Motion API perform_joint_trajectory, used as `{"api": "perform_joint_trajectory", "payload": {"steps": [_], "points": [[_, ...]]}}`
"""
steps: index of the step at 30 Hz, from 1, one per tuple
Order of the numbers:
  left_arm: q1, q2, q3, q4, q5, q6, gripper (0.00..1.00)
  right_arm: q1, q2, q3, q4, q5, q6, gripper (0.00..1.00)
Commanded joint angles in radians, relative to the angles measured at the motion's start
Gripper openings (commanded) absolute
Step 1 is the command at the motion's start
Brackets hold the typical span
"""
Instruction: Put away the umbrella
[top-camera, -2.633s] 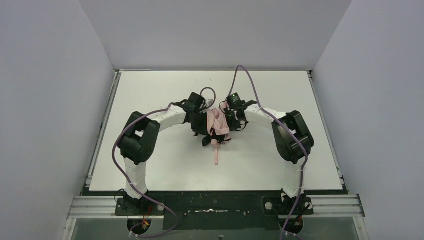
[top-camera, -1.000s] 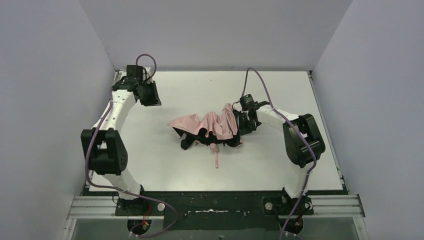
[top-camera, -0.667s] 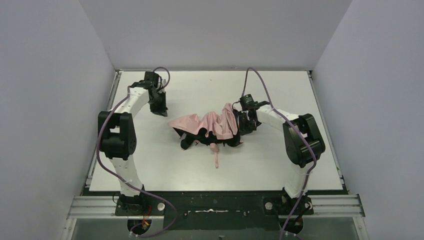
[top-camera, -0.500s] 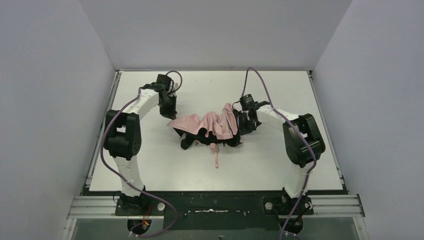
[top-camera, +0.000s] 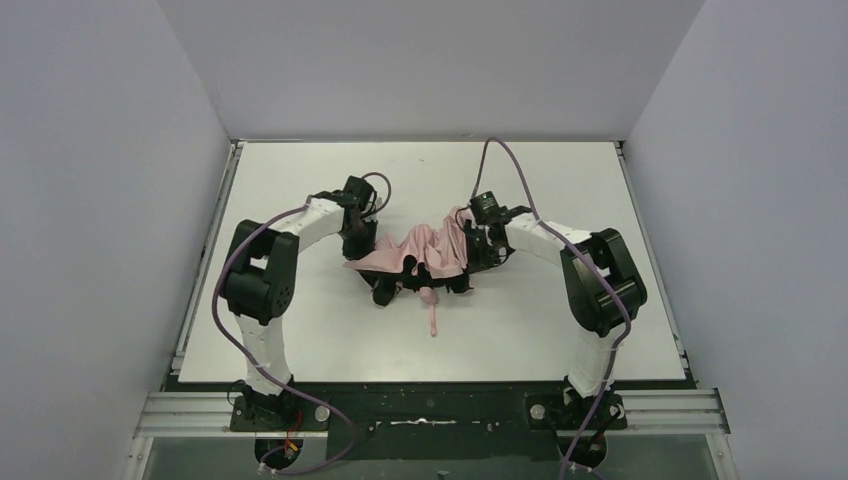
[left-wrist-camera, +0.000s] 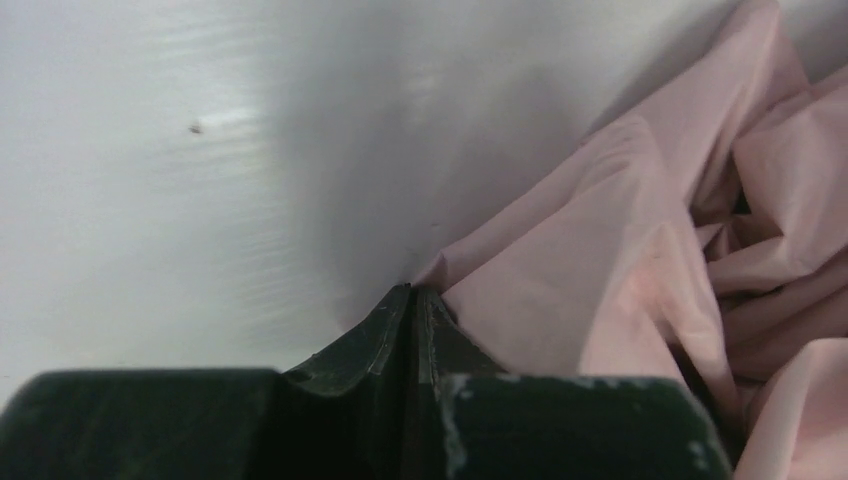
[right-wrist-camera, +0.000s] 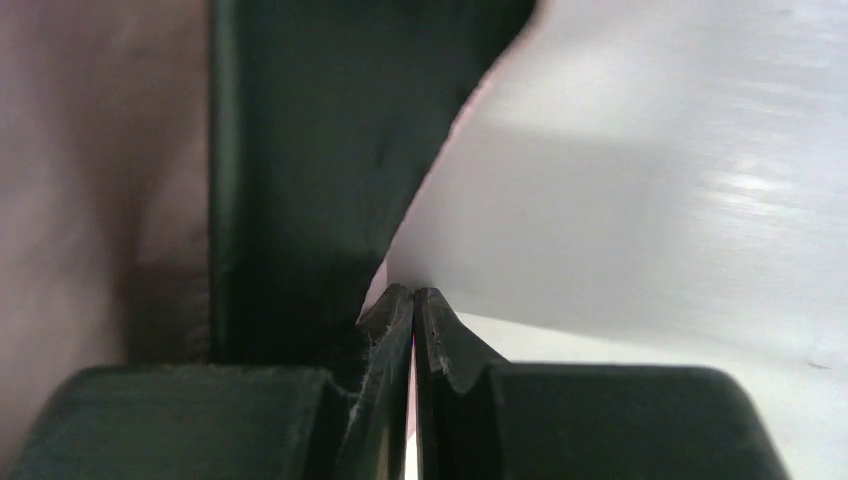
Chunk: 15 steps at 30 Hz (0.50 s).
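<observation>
Lying crumpled at mid worktop (top-camera: 300, 330): umbrella (top-camera: 425, 248), pink fabric spread out. L gripper (left-wrist-camera: 413, 292) clenched on fabric's left edge; R gripper (right-wrist-camera: 413, 292) clenched on right edge, pink sliver btwn tips.

Umbrella (top-camera: 425, 250) on table (top-camera: 560, 180), between left tool (top-camera: 362, 246) and right tool (top-camera: 470, 246).

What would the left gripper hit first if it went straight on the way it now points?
The left gripper is shut at the umbrella, right on its fabric corner, apparently pinching it. Straight on lies only the white table, probably very close, though depth is unclear.
</observation>
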Motion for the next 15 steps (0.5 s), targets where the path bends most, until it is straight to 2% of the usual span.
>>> {"api": "perform_joint_trajectory", "payload": {"steps": [1,7,15], "points": [[-0.060,-0.013,-0.018,0.097,0.051,-0.051,0.05,0.043,-0.021,-0.005,0.055,-0.031,0.054,0.05],[-0.137,0.038,0.055,0.164,0.104,-0.045,0.05,0.076,-0.025,-0.033,0.140,-0.072,0.126,0.05],[-0.199,0.154,0.269,0.127,0.208,0.094,0.06,0.165,-0.058,-0.060,0.217,-0.047,0.228,0.05]]}}
